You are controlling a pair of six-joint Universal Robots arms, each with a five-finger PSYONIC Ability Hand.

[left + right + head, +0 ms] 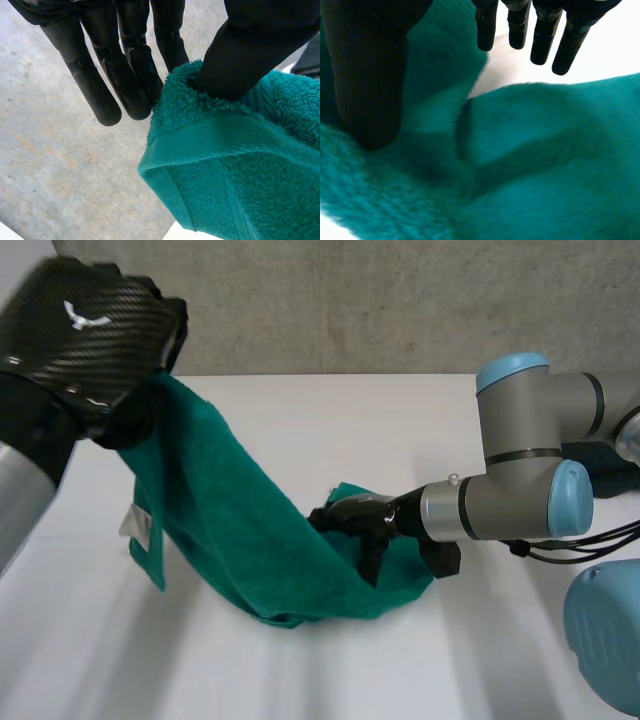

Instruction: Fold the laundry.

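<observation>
A teal towel (230,530) hangs in a long drape from my left hand (90,330), which is raised high over the table's far left. In the left wrist view the thumb (250,55) pinches the towel's hemmed corner (240,175) against the straight fingers (125,75). The towel's lower end lies bunched on the table. My right hand (355,515) rests low on that bunched end, open. In the right wrist view its fingers (540,35) are straight and its thumb (367,85) stands apart over the towel (545,165).
The white table (300,670) runs to a grey wall (400,300) at the back. A white label (140,525) hangs from the towel's left edge. My right arm (520,490) reaches in low from the right.
</observation>
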